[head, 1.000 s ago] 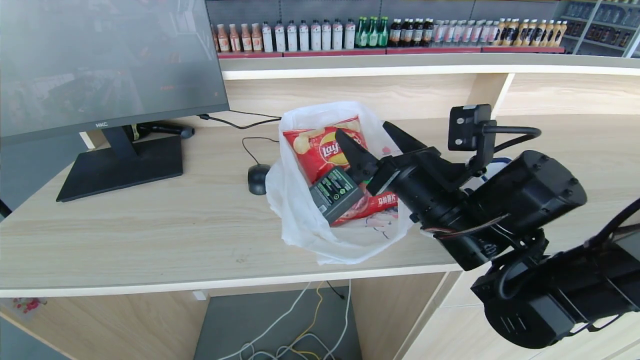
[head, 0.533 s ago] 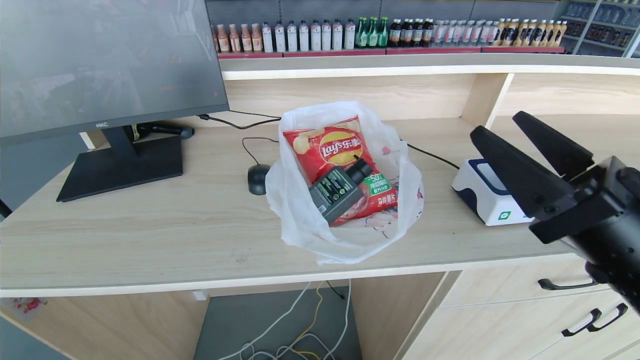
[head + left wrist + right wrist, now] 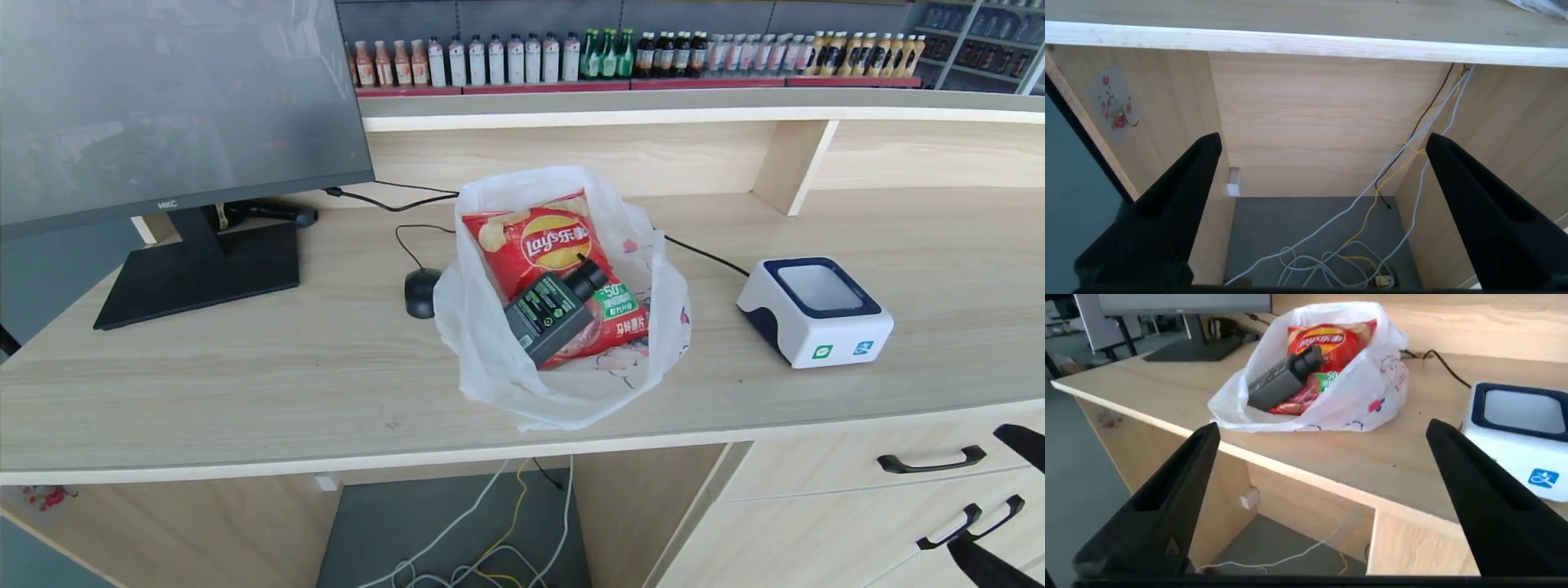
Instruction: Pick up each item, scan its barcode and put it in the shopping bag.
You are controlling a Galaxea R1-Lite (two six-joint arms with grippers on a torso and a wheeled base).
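A white plastic shopping bag [image 3: 490, 359] lies open on the wooden counter [image 3: 245, 367]. Inside it rest a red chips packet [image 3: 539, 241] and, on top, a dark bottle [image 3: 555, 309] lying on its side. A white and blue barcode scanner [image 3: 816, 314] stands to the bag's right. My right gripper [image 3: 976, 486] is open and empty, above counter-top height, out in front of the counter's right end. From its wrist I see the right gripper [image 3: 1323, 427], the bag [image 3: 1380, 400], the bottle [image 3: 1278, 371] and the scanner [image 3: 1523, 420]. My left gripper [image 3: 1323, 139] is open and empty, in front of the counter's front edge.
A monitor [image 3: 175, 106] stands at the back left, with a black mouse [image 3: 421, 291] and its cable beside the bag. Drawer handles [image 3: 931, 464] sit lower than the right gripper. Loose cables [image 3: 1372, 220] hang under the counter. A raised ledge [image 3: 653, 106] runs behind.
My right arm has drawn back from over the bag, moving right and out in front of the counter's edge, its gripper staying open. The bottle stays in the bag.
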